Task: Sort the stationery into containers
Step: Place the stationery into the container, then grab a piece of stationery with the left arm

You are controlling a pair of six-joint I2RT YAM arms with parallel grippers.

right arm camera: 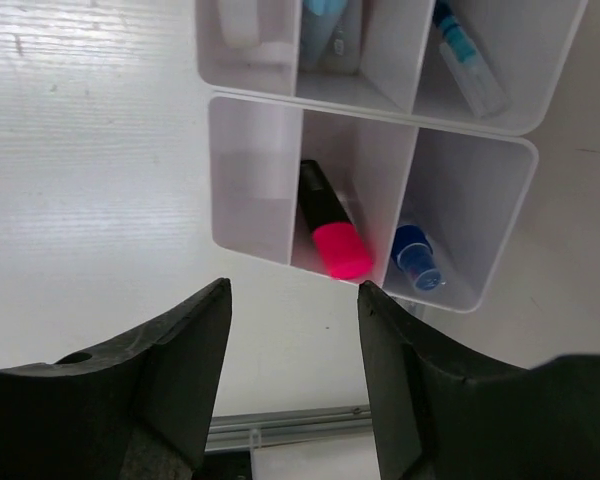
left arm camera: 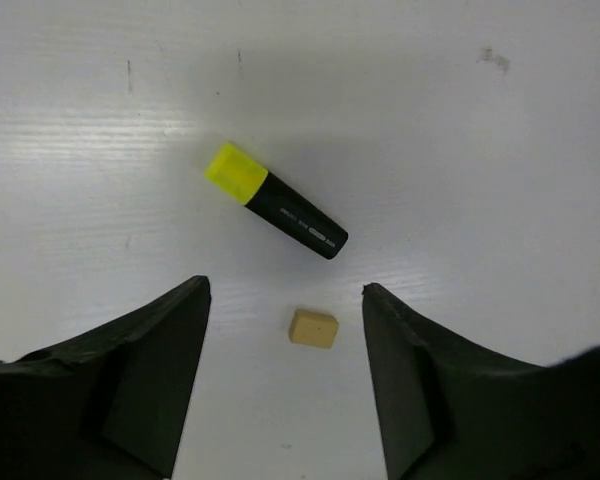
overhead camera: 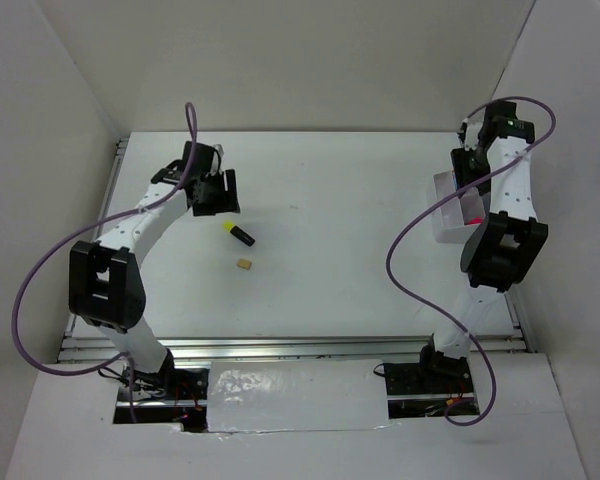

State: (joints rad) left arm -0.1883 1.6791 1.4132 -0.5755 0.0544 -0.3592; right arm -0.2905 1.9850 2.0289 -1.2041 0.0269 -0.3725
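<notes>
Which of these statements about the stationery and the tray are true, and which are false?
1. The yellow highlighter lies on the table, outside the tray. True.
2. The tan eraser touches that highlighter. False: bare table separates them.
3. The pink highlighter lies in a tray compartment. True.
4. The left jaws are shut on the eraser. False: they stand open, and the eraser lies untouched.
5. The blue-capped bottle shares the pink highlighter's compartment. False: it is in the neighbouring one.
</notes>
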